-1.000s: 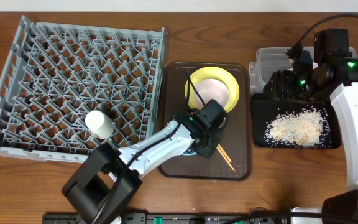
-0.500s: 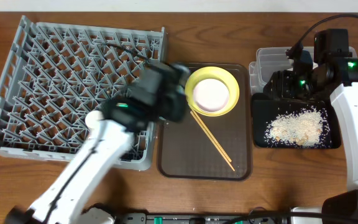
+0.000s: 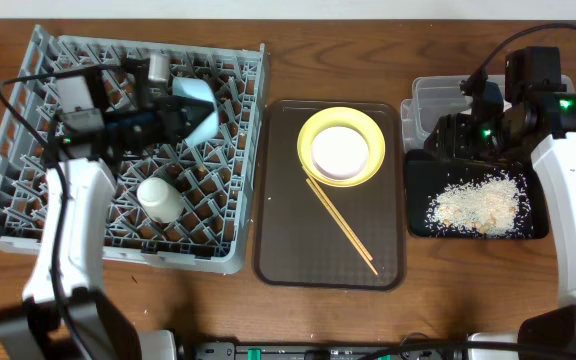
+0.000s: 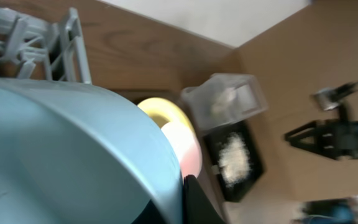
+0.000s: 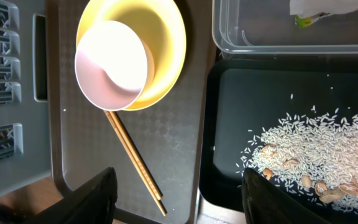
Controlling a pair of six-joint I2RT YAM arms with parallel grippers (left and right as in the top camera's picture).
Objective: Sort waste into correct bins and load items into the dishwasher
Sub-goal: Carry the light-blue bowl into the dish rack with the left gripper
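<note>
Only the wrist view shows the right gripper [image 5: 178, 186] gaping empty; the left gripper [image 3: 178, 122], earlier at the tray [image 3: 288, 250], now clasps the light blue bowl [image 3: 198, 112] over the rack [image 3: 28, 200].

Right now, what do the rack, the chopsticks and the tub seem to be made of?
The rack looks like moulded grey plastic, matt, with a thin lattice and pegs. The chopsticks seem wood or bamboo: thin, pale tan, no shine. The tub is probably clear plastic: see-through walls and a faint glint on the rim.
</note>
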